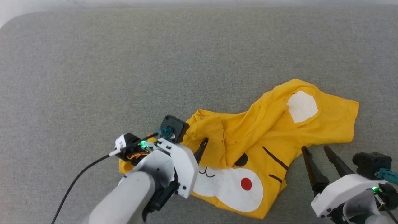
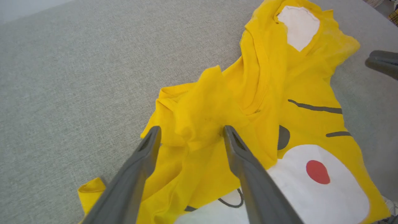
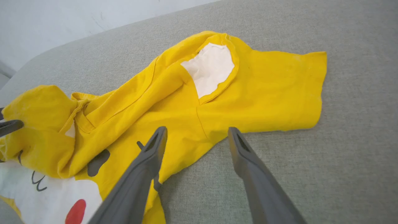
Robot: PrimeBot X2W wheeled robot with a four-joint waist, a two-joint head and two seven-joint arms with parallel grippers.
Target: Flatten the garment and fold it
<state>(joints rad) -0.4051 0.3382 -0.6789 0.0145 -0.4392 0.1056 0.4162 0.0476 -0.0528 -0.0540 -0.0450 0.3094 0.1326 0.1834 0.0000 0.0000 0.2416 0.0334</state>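
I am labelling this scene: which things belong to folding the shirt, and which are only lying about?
For the job: yellow garment, crumpled; left gripper, jaws open above it; right gripper, jaws open at its edge.
Just there: grey padded surface; black cable by the left arm.

The head camera looks steeply down on the grey surface (image 1: 93, 62). Both wrist cameras sit low and close, sharing the T-shirt (image 1: 273, 130) from opposite sides.
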